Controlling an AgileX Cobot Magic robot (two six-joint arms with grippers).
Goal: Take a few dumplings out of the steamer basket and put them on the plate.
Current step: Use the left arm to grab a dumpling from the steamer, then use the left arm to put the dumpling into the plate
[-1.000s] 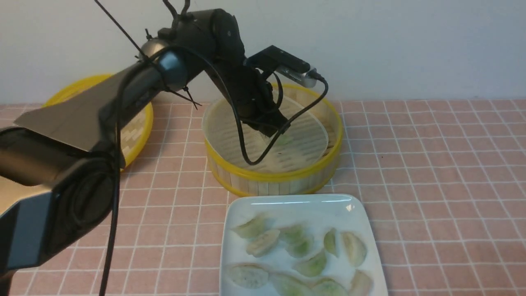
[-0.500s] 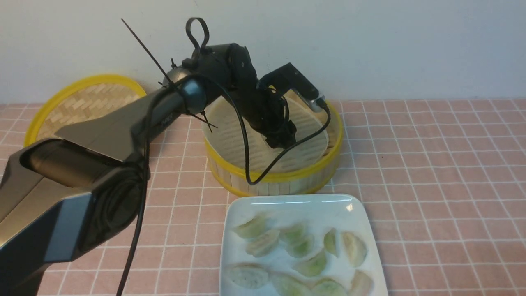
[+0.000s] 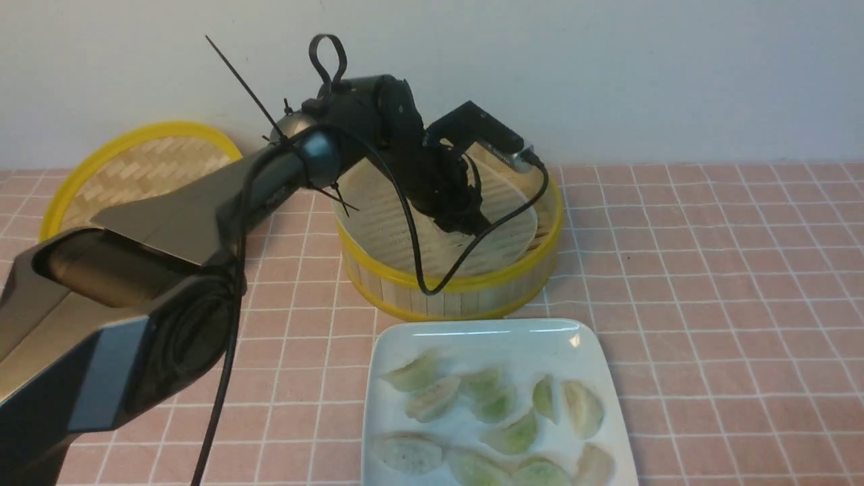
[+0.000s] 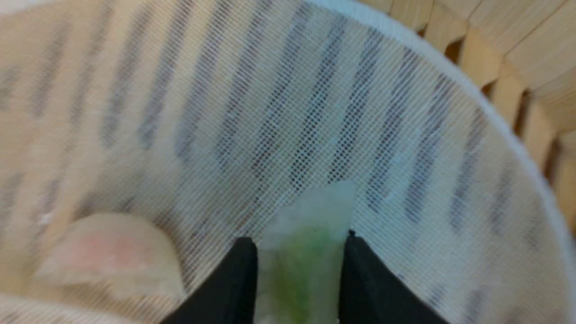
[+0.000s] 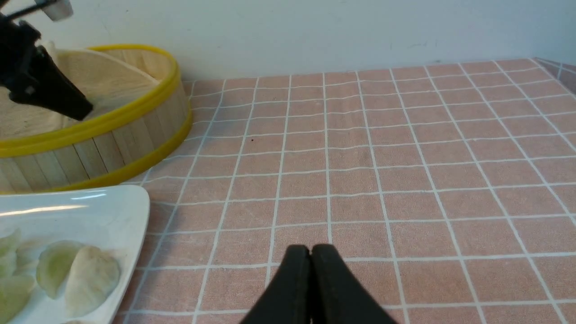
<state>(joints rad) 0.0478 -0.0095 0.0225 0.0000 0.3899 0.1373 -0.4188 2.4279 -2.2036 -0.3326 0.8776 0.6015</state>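
My left gripper (image 3: 476, 226) reaches down inside the steamer basket (image 3: 459, 287), above its pale liner sheet (image 4: 270, 112). In the left wrist view the gripper (image 4: 299, 243) has its two black jaws pressed against both sides of a green dumpling (image 4: 310, 216). A cream-pink dumpling (image 4: 108, 252) lies on the liner beside it. The white square plate (image 3: 472, 331) sits in front of the basket and holds several dumplings (image 3: 499, 405). My right gripper (image 5: 310, 249) is shut and empty, low over the tiled cloth to the right of the plate (image 5: 90, 211); it does not show in the front view.
The flat woven yellow-rimmed lid (image 3: 135, 169) leans at the back left, by the wall. The left arm's cable (image 3: 432, 287) hangs over the basket's front rim. The basket (image 5: 112, 121) and the left gripper (image 5: 67, 108) also show in the right wrist view.
My left arm has dropped lower and kept the gripper over the basket's middle. The lid, once partly hidden behind the arm, is now more in view. The plate is unchanged.
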